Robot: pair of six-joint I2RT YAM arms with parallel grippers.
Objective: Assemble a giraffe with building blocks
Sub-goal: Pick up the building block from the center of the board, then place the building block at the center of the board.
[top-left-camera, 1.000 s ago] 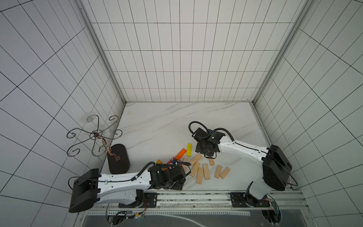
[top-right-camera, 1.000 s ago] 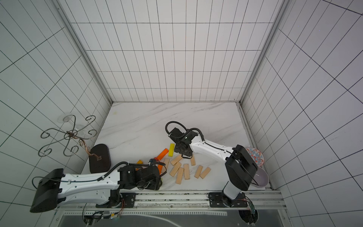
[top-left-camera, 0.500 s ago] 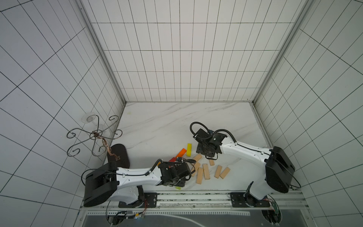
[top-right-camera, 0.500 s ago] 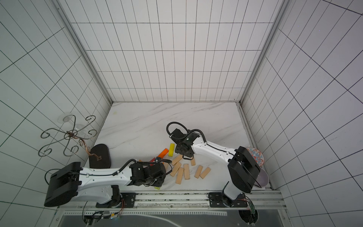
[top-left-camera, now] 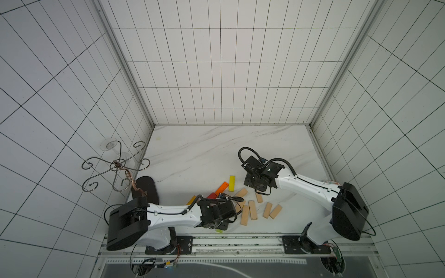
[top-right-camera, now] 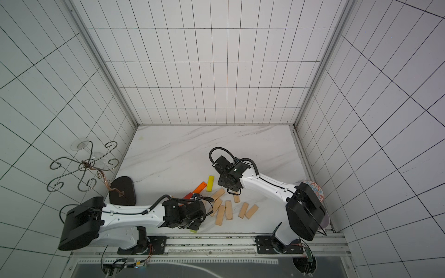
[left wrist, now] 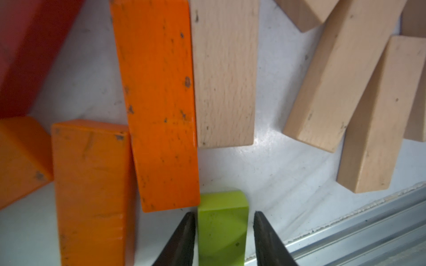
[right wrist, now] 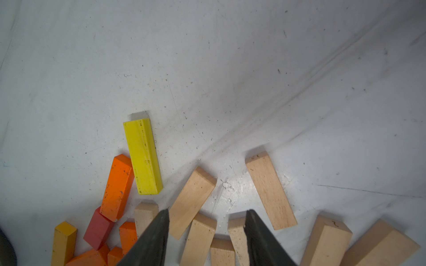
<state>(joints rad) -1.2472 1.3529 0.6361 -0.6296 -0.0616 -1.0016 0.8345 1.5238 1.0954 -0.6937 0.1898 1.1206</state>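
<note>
Our left claw (left wrist: pixel 224 215) is closing around the lime-green block (left wrist: pixel 222 232) at the tabletop's (left wrist: pixel 288 175) front edge, just beside an orange block (left wrist: pixel 161 103). Our right claw (right wrist: pixel 206 213) hangs spread above the plain wooden blocks (right wrist: pixel 191 200), holding nothing, with a yellow block (right wrist: pixel 144 156) nearby.

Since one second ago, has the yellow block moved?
No. The yellow block lies just where it was, at the same offset from the dark stand base.
</note>
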